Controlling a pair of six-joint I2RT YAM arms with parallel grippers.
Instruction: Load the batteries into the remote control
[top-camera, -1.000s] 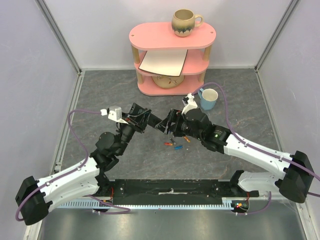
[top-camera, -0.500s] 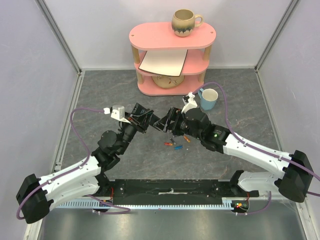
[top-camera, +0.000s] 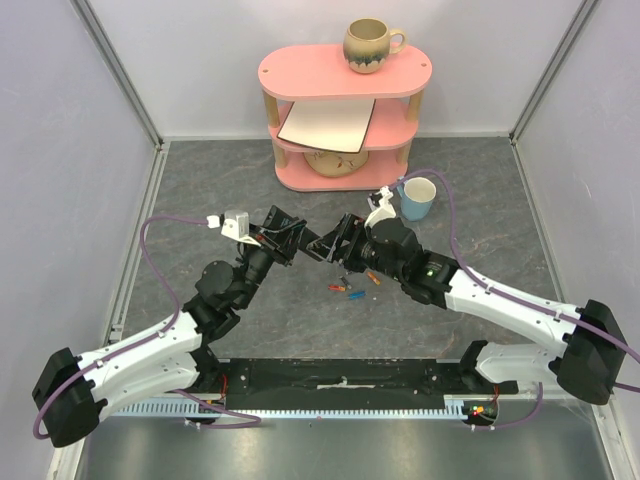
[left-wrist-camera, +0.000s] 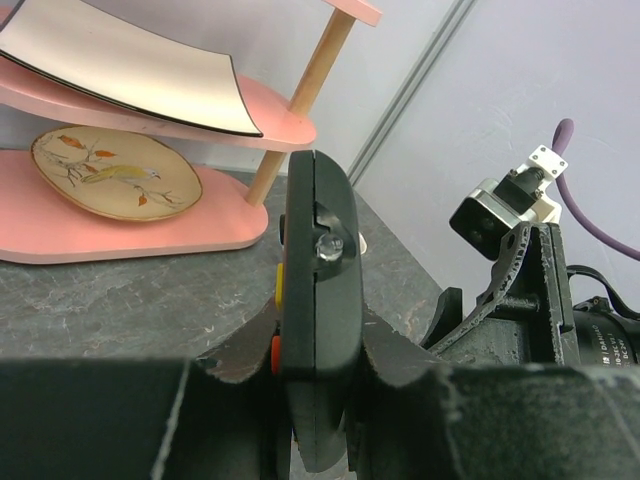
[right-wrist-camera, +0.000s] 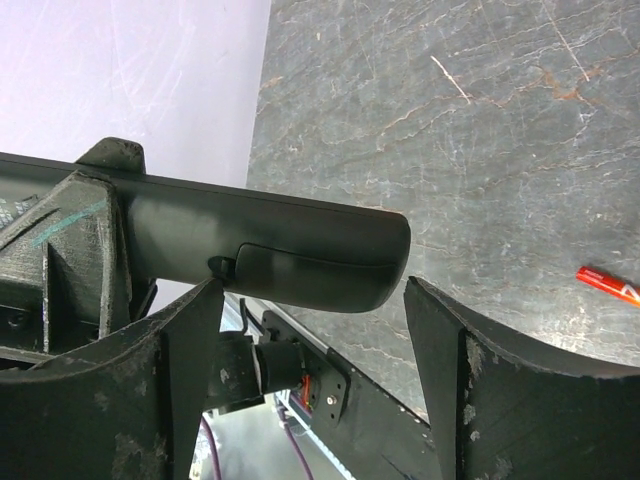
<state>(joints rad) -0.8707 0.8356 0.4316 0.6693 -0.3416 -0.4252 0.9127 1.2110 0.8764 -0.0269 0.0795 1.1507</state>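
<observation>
Remote control (left-wrist-camera: 318, 250) is up in the air, off the table (top-camera: 220, 180). The left gripper (top-camera: 290, 237) is clenched on its front and back and holds it thin edge up. I think it is held like this so the back can face the other arm. The right gripper (right-wrist-camera: 310, 290) has its jaws wide apart, 1 on each side of the free end of the remote. It grips nothing. I cannot tell if the finger (right-wrist-camera: 190, 340) by the little notch touches the remote. A darker panel on the back looks like the battery lid, and it seems to be still on. That lid has to come off first, I think.

The batteries (top-camera: 346, 290) lie in a small bunch on the table, just under the right arm. None is in the remote yet.

A blue cup (top-camera: 419, 197) stands close by the right arm, so a big swing could bump it. Behind is a pink shelf (top-camera: 345, 70) with a mug (top-camera: 368, 45) on top and a plate (left-wrist-camera: 110, 172) low down. They are well apart from the work.
</observation>
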